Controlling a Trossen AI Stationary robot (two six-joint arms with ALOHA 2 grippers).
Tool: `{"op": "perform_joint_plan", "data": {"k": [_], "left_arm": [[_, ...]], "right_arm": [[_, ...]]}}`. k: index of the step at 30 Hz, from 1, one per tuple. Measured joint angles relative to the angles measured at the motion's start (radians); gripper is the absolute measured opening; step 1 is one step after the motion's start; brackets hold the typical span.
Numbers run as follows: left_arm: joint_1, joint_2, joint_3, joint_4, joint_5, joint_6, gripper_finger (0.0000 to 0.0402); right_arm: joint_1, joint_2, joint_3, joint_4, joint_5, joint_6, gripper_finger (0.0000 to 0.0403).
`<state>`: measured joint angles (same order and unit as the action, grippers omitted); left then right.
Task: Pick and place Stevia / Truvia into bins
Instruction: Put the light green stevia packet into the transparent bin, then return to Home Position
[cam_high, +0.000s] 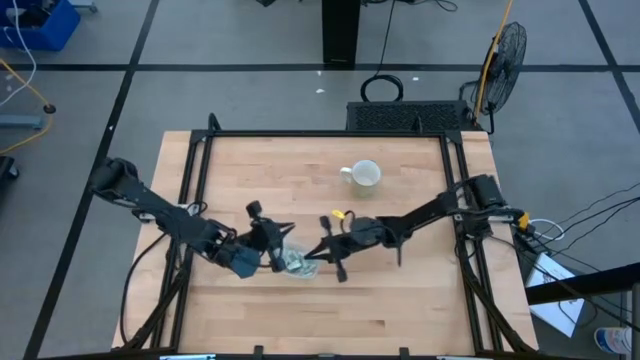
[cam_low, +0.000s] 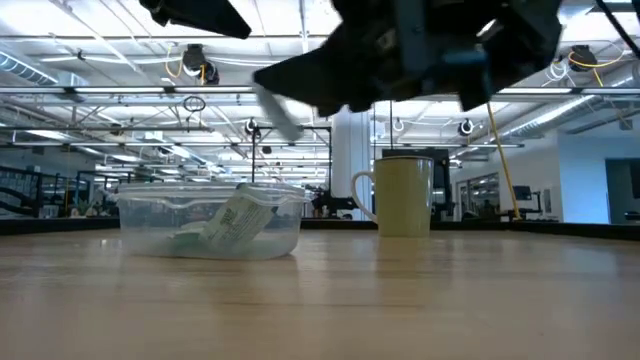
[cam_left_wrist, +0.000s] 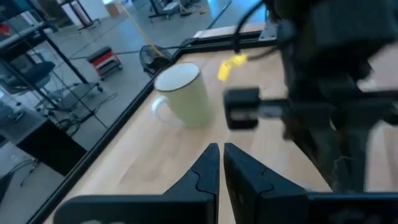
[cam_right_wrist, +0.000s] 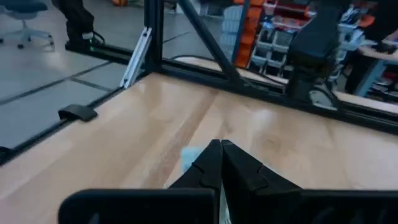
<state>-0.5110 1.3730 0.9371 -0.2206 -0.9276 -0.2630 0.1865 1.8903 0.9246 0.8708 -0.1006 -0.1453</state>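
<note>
Bin: shallow clear plastic rounded-rectangular container (cam_low: 210, 222) on wooden table (cam_high: 400, 290), front-centre, left of white handled mug (cam_low: 398, 195). Pale green-and-white paper sweetener packets (cam_low: 237, 222) inside, one leaning tilted against others; from above, packets (cam_high: 296, 262) show between both grippers. Left gripper (cam_high: 283, 237) above container's left edge, fingers (cam_left_wrist: 208, 171) pressed together, nothing between them. Right gripper (cam_high: 318, 251) just beside container's right edge, fingers (cam_right_wrist: 214, 163) closed tip to tip, pale sweetener packet held.
</note>
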Motion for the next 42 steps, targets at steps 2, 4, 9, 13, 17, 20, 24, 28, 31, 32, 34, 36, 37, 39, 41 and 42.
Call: {"op": "perform_joint_plan", "data": {"k": [2, 4, 9, 13, 17, 20, 24, 28, 31, 32, 34, 36, 37, 39, 41, 42], "left_arm": [[0.001, -0.018, 0.000, -0.019, 0.003, -0.005, 0.0031], [0.000, -0.019, 0.000, -0.024, 0.008, -0.022, 0.0031], [-0.002, -0.019, 0.000, -0.071, 0.019, -0.074, 0.0031], [-0.002, -0.019, 0.000, -0.111, 0.019, -0.103, 0.0031], [-0.002, -0.019, 0.000, -0.115, 0.038, -0.062, 0.0031], [-0.001, -0.019, 0.000, -0.128, 0.089, -0.049, 0.0031], [-0.004, -0.028, 0.000, -0.168, 0.112, -0.050, 0.0031], [-0.008, -0.091, 0.000, -0.264, 0.119, -0.063, 0.0031], [-0.017, -0.186, -0.001, -0.382, 0.138, -0.129, 0.0031], [-0.022, -0.226, -0.001, -0.420, 0.145, -0.161, 0.0031], [-0.033, -0.308, -0.001, -0.506, 0.181, -0.223, 0.0031], [-0.045, -0.392, -0.001, -0.581, 0.227, -0.267, 0.0031], [-0.052, -0.432, -0.001, -0.612, 0.238, -0.285, 0.0031], [-0.070, -0.510, -0.001, -0.677, 0.247, -0.305, 0.0031], [-0.084, -0.587, -0.001, -0.732, 0.246, -0.322, 0.0031], [-0.090, -0.622, -0.001, -0.757, 0.243, -0.331, 0.0031]], "right_arm": [[-0.009, 0.048, 0.054, -0.026, -0.006, -0.006, 0.0000], [-0.022, 0.090, 0.100, -0.069, -0.005, -0.027, 0.0000], [-0.054, 0.138, 0.153, -0.148, -0.004, -0.011, 0.0003], [-0.063, 0.135, 0.163, -0.185, -0.005, 0.025, 0.0027], [-0.063, 0.126, 0.163, -0.197, -0.005, 0.019, 0.0065], [-0.059, 0.105, 0.162, -0.219, -0.005, -0.027, 0.0088], [-0.057, -0.004, 0.162, -0.343, -0.004, -0.064, 0.0104], [-0.062, -0.186, 0.162, -0.632, 0.025, -0.076, 0.0106], [-0.061, -0.350, 0.162, -0.890, 0.140, -0.077, 0.0104], [-0.061, -0.406, 0.162, -0.965, 0.178, -0.077, 0.0103], [-0.061, -0.508, 0.162, -1.109, 0.232, -0.068, 0.0103], [-0.061, -0.609, 0.162, -1.259, 0.234, 0.008, 0.0103], [-0.061, -0.656, 0.162, -1.326, 0.233, 0.052, 0.0103], [-0.061, -0.747, 0.162, -1.444, 0.231, 0.128, 0.0102], [-0.060, -0.832, 0.145, -1.536, 0.230, 0.201, 0.0103], [-0.060, -0.877, 0.123, -1.546, 0.230, 0.234, 0.0103]]}}
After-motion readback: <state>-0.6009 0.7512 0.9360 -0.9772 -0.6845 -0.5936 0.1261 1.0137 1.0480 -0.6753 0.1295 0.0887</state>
